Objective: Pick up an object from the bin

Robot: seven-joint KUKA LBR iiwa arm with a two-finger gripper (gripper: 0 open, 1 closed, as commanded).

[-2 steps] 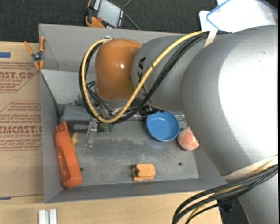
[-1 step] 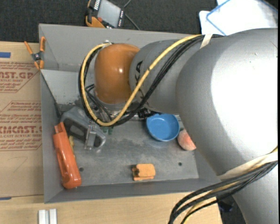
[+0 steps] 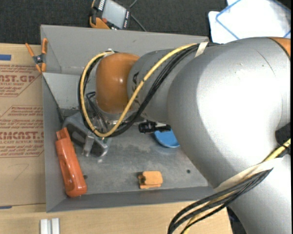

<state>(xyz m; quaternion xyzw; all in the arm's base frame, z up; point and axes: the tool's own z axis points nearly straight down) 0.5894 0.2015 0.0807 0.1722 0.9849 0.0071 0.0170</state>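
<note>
From the camera view I have the arm (image 3: 224,106) reaching into the grey bin (image 3: 73,50) from the right. Its orange wrist cover (image 3: 112,79) and looped cables (image 3: 88,106) hide much of the bin's middle. The end effector (image 3: 95,147) sits low, close to the bin floor, just to the right of the long orange tool (image 3: 71,168) and level with that tool's upper half. How wide the end effector stands I cannot tell, since the wrist and cables shadow it. I see nothing in it that I could call gripped.

The long orange tool lies flat along the bin's left wall, one end toward the near corner. A dark piece (image 3: 74,133) lies just beside the tool's upper end, between it and the end effector; what it is I cannot make out. Well to the right of the tool, near the front wall, a small orange block (image 3: 150,180) lies apart from everything. Farther right of the tool and toward the back, a blue rounded thing (image 3: 167,138) pokes out from under the arm.

My reading of progress is that the reach into the bin is done and the pick is not, as nothing is lifted. The dark piece and the orange tool look the likeliest candidates, being nearest, but I cannot say which. What is left is closing on one thing and lifting it clear of the bin.
</note>
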